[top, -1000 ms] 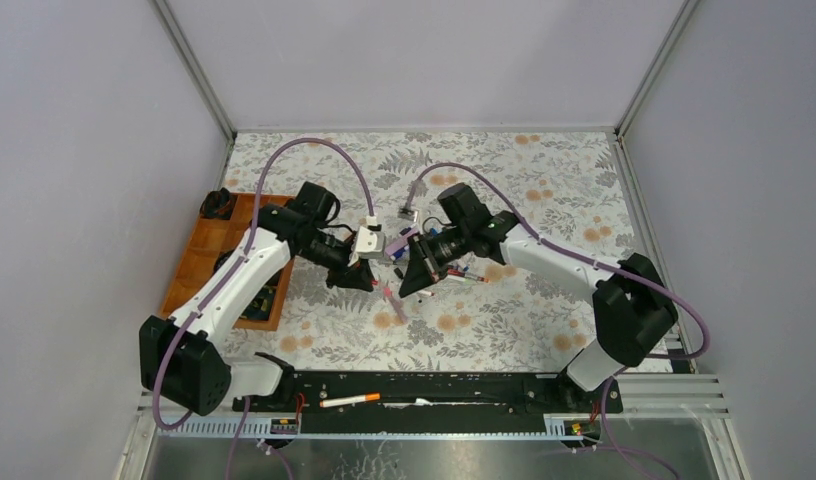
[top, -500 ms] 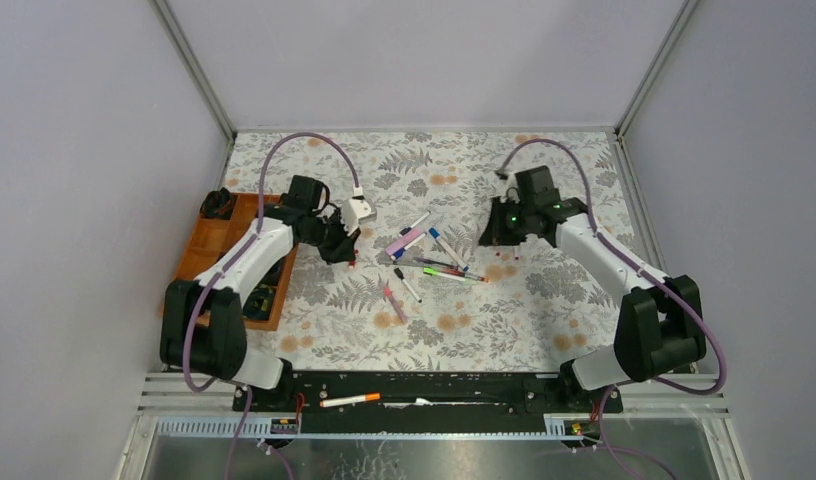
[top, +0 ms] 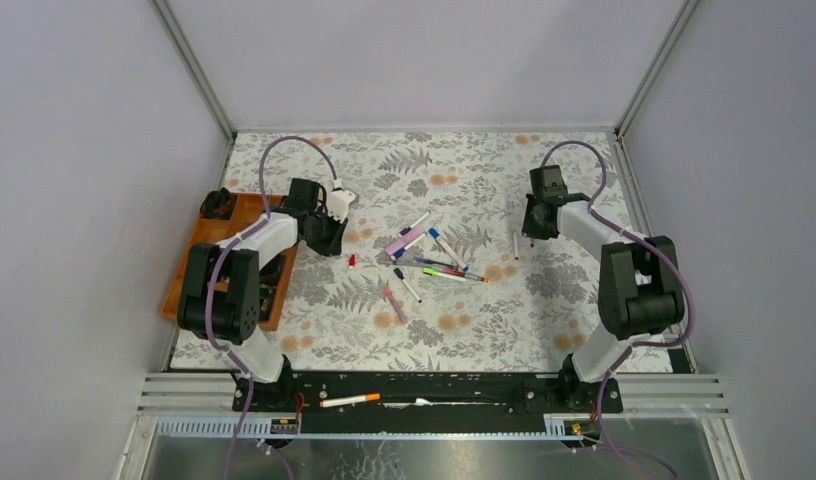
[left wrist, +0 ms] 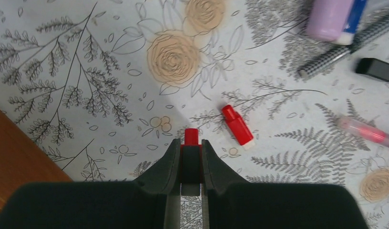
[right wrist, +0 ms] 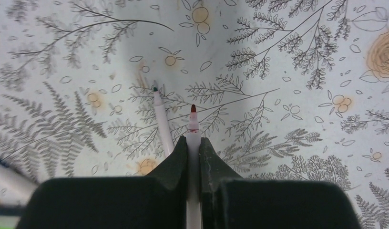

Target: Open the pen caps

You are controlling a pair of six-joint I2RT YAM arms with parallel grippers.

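Observation:
My left gripper [left wrist: 189,143] is shut on a stubby red pen cap [left wrist: 191,136], low over the floral cloth beside the wooden tray. A second red cap [left wrist: 237,125] lies loose just right of it, seen from above as a red cap [top: 352,260]. My right gripper [right wrist: 193,139] is shut on a white pen [right wrist: 193,125] whose bare red tip points away from me. An uncapped white pen [right wrist: 161,121] lies on the cloth just left of it. In the top view the left gripper [top: 329,240] and right gripper [top: 532,235] stand far apart, with a pile of pens [top: 434,262] between them.
A wooden tray [top: 209,255] sits at the left edge, its corner [left wrist: 11,157] near my left fingers. A pink highlighter [top: 404,241], a pink pen [top: 392,300] and a black-capped pen [top: 405,284] lie mid-table. An orange pen [top: 350,400] rests on the base rail.
Both arms have swung apart from the table's middle, the left toward the tray with the red cap, the right toward the back right with the pen.

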